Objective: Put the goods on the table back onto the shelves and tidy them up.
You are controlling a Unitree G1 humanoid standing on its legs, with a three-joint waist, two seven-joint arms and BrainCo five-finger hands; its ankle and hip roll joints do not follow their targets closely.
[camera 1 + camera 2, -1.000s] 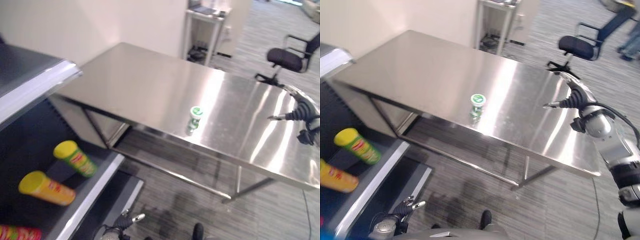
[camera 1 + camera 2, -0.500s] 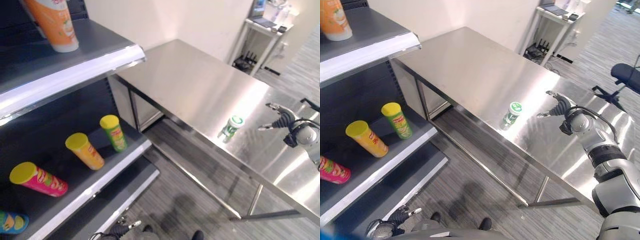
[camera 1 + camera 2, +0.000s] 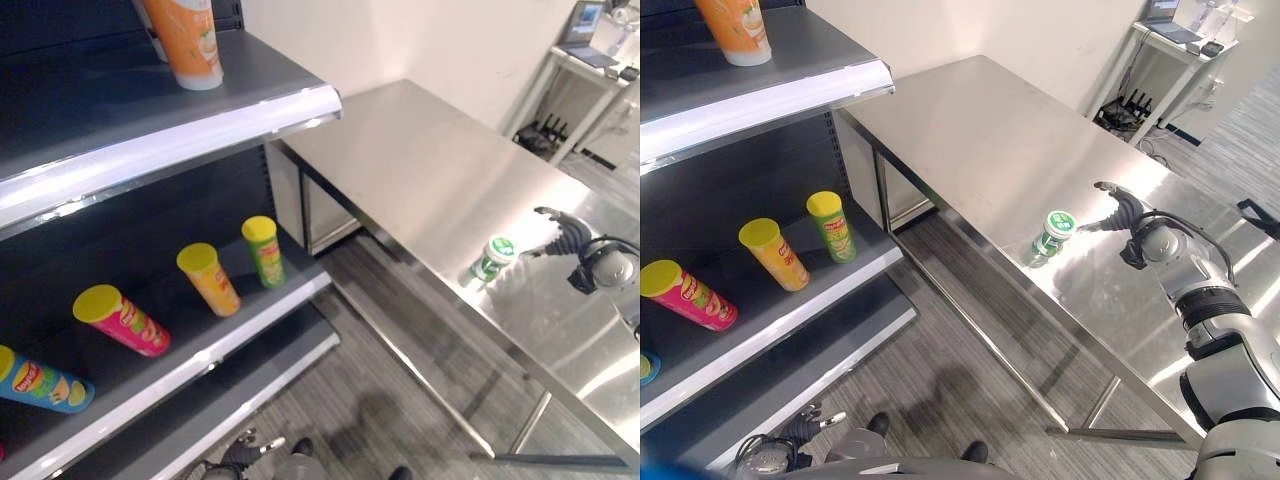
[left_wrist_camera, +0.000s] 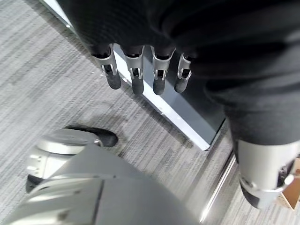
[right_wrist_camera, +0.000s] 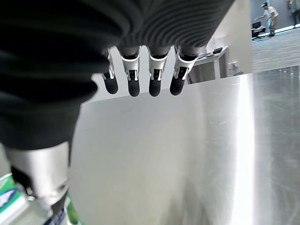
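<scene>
Green-lidded cup (image 3: 1053, 233) stands upright near the front edge of the steel table (image 3: 980, 130); its lid is green with a white mark, its label green and white, the print too small to read. At about 3 o'clock from it, just beside and apart, the right hand (image 3: 1123, 212) hovers with fingers (image 5: 133, 79) straight and relaxed, holding nothing. On the shelf (image 3: 240, 330) stand tubes: green (image 3: 264, 250), yellow (image 3: 209, 279), pink (image 3: 122, 320), and blue (image 3: 38, 380), partly cut off. An orange container (image 3: 187, 40) stands above. The left hand (image 4: 140, 70) hangs low, open.
</scene>
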